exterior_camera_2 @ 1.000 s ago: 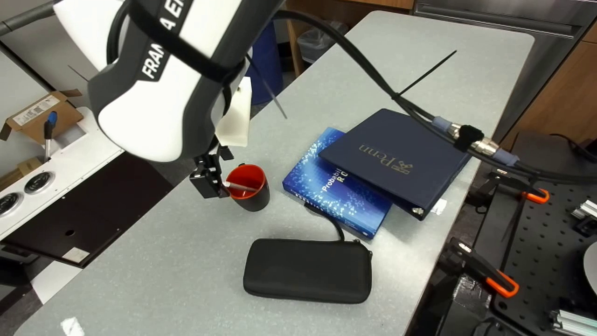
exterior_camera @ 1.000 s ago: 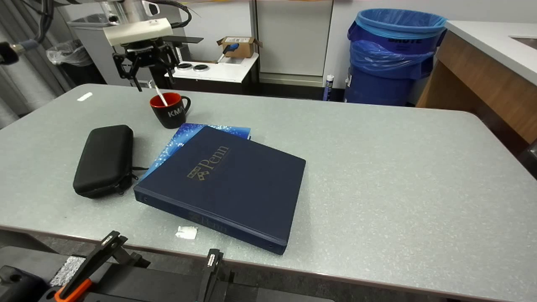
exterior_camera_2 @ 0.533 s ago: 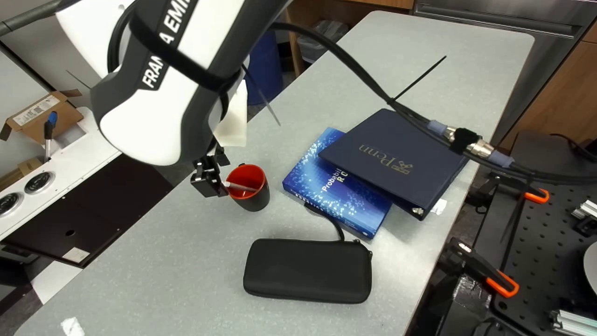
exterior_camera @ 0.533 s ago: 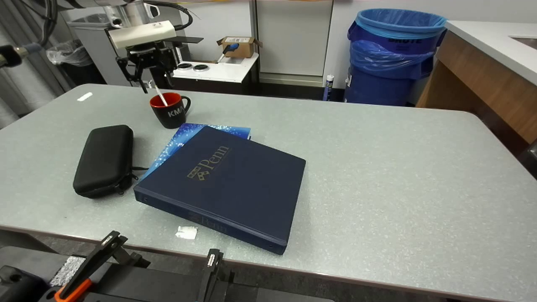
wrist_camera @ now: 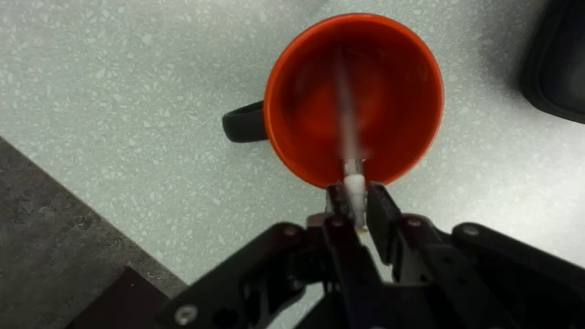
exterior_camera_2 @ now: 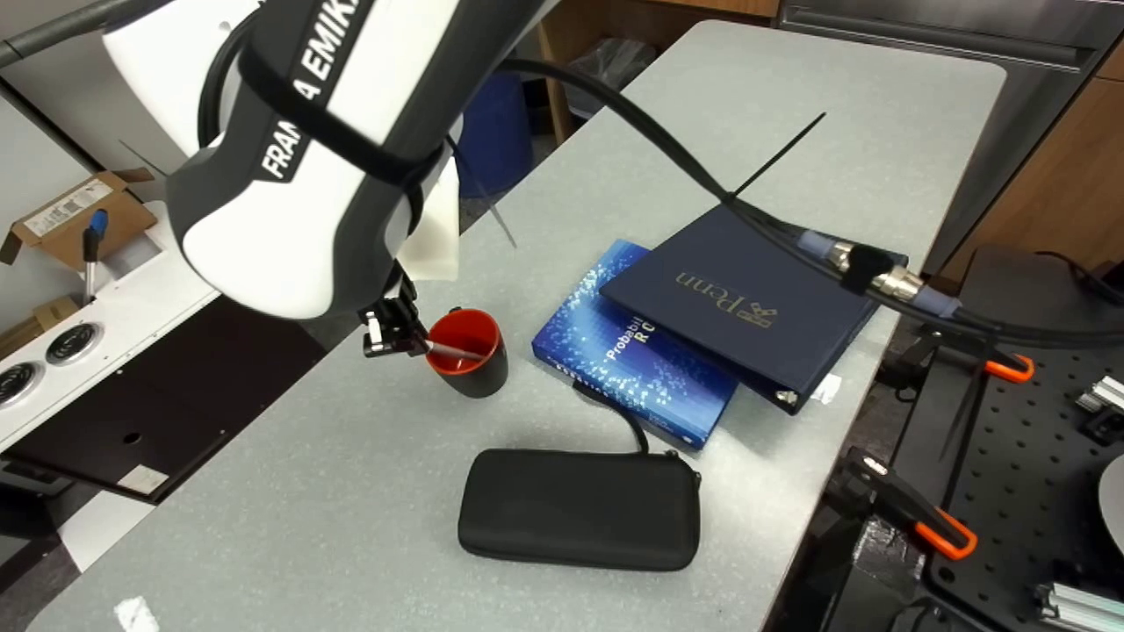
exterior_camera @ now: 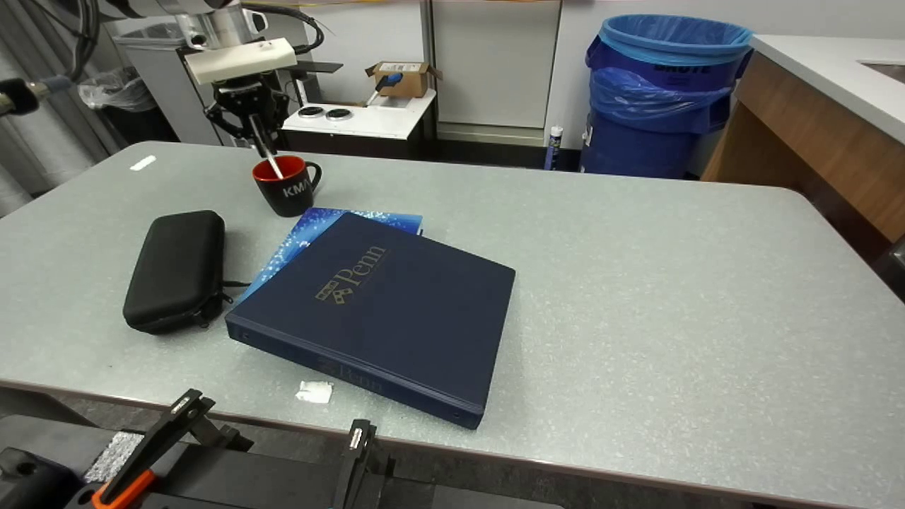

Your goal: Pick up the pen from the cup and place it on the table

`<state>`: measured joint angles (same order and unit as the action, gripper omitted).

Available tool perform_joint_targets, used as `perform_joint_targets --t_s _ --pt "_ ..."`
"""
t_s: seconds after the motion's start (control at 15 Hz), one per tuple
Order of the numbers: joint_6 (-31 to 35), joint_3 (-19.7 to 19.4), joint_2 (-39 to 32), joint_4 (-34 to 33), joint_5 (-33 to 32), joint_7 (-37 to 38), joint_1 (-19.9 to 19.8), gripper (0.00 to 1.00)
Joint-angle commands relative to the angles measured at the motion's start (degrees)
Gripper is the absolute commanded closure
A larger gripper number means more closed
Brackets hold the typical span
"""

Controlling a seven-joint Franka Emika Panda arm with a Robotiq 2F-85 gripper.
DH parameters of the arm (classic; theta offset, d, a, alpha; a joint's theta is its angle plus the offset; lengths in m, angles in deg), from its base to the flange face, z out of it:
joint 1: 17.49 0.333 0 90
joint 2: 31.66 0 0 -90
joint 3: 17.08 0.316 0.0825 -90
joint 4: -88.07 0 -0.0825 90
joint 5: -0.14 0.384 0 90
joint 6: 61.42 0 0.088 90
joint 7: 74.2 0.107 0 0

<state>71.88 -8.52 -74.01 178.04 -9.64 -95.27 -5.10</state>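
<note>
End effector point(wrist_camera: 357, 196) narrow, pinching pen point(wrist_camera: 349, 137) by upper end near rim of cup point(exterior_camera: 288, 198). Pen tilted inside cup, long axis slanting from grip down toward opposite side. Lift probably best along that slant.

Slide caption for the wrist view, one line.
Gripper closed on the pen, which slants into the red-lined cup.

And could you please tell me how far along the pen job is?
Done: the gripper is at the pen, straddling its upper end. In hand: the grip itself, which appears closed on the pen in the wrist view. Left: lifting the pen out, as its lower part is inside the cup, then laying it on the table.
</note>
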Motion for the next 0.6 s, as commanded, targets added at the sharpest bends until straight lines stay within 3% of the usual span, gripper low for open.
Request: perform_joint_targets --t_s 0.0,0.53 --pt "0.67 1.10 -1.25 -1.86 -0.43 -1.28 -0.86 1.00" --pt "2.21 1.58 9.32 6.85 0.59 0.20 -1.83 0.97"
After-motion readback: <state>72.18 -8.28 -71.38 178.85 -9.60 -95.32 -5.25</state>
